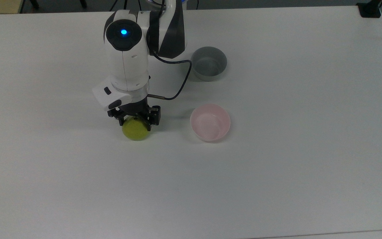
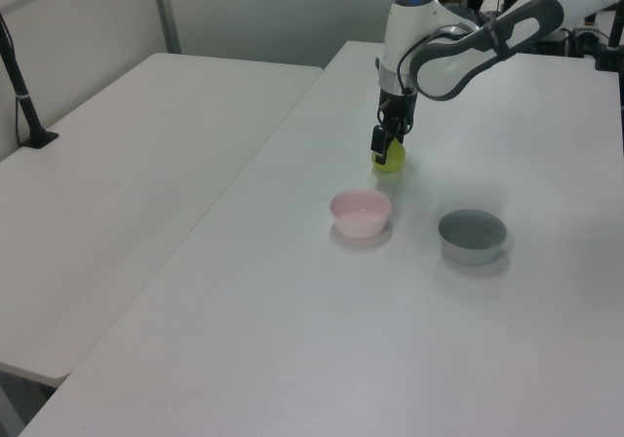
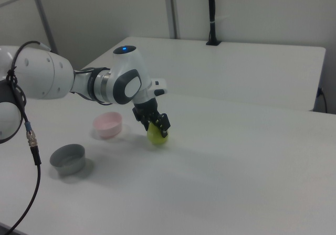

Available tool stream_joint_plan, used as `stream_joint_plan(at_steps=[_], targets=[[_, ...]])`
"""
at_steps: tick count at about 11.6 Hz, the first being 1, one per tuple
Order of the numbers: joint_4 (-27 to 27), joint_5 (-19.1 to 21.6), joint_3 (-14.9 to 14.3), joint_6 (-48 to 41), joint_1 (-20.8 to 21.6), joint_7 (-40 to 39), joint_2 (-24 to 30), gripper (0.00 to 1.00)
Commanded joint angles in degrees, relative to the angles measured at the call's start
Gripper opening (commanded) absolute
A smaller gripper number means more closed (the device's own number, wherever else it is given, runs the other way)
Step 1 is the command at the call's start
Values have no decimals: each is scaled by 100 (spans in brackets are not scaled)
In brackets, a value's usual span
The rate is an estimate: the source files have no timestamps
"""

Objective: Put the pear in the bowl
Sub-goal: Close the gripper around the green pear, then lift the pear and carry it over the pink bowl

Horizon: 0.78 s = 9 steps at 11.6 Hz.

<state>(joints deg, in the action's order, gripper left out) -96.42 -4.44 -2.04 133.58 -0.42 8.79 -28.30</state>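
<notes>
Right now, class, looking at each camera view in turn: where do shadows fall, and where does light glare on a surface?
Top view: soft grey shadows hug the small round pale pink bowl and the grey straight-sided bowl. Left view: a faint shadow lies under the rounded yellow-green pear. Right view: the white arm's glossy shell shows bright highlights, and a blue light glows on top.

Yellow-green pear (image 1: 135, 131) on the white table, pale pink bowl (image 1: 210, 122) empty, well apart

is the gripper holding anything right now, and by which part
Yes: the gripper holds the top of the pear, which sits on the table, between its two fingers.
</notes>
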Motion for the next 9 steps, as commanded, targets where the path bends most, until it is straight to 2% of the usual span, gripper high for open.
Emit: stream_joint_plan(at_steps=[1, 6, 7, 9], targets=[[9, -31, -42, 89, 60, 61, 8, 38], [1, -31, -33, -208, 68, 44, 500, 35], [-17, -40, 36, -419, 77, -78, 649, 35], [-122, -57, 378, -754, 78, -97, 1035, 35]])
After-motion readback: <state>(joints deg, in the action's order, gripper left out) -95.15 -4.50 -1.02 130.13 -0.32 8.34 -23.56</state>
